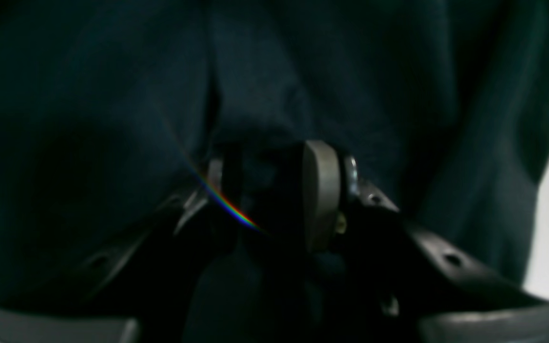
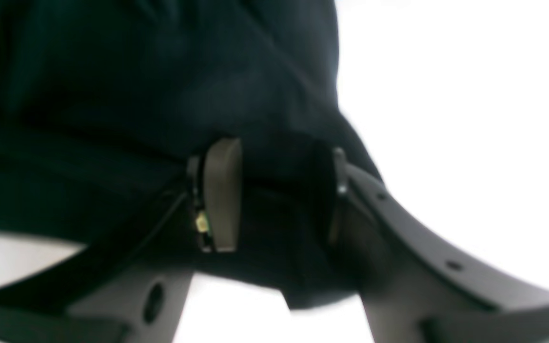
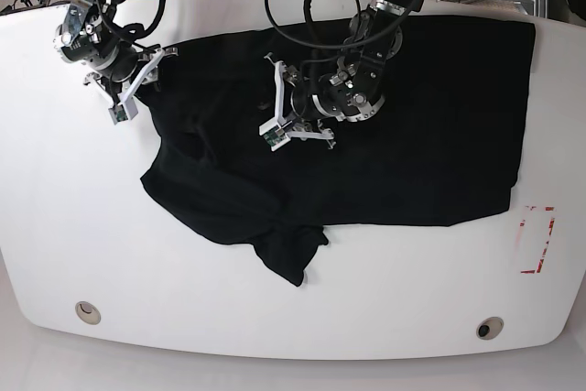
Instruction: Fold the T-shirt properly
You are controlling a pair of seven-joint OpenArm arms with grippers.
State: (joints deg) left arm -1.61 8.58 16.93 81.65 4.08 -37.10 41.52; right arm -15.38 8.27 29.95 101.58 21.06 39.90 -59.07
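A large plain black cloth T-shirt (image 3: pixel 394 125) lies spread over the white, rounded desk (image 3: pixel 73 226), covering the middle and the 1 to 3 o'clock part of the top in the base view. Its right portion lies fairly flat, reaching close to the far edge and toward a red dashed rectangle marking (image 3: pixel 538 240) at 4 o'clock. Its left portion is rumpled, with a bunched lobe of cloth hanging down toward 6 o'clock near the middle of the desk.

The left hand (image 3: pixel 295 112) sits over the shirt's middle, a little toward 11 o'clock from the desk's centre. In the left wrist view the left hand (image 1: pixel 274 190) has its two grey pads (image 1: pixel 321 190) narrowly apart with nothing held between them; dark fabric fills nearly the whole view.

The right hand (image 3: pixel 137 80) is at 10 o'clock, at the shirt's upper left corner. In the right wrist view the right hand (image 2: pixel 279 190) likewise stands narrowly parted, its pads (image 2: pixel 222 190) empty above a bunched edge of the black cloth, with bare white desk showing to the right and below.

Two small round holes (image 3: pixel 87 311) sit in the desk near the front edge, at 7 and 5 o'clock.
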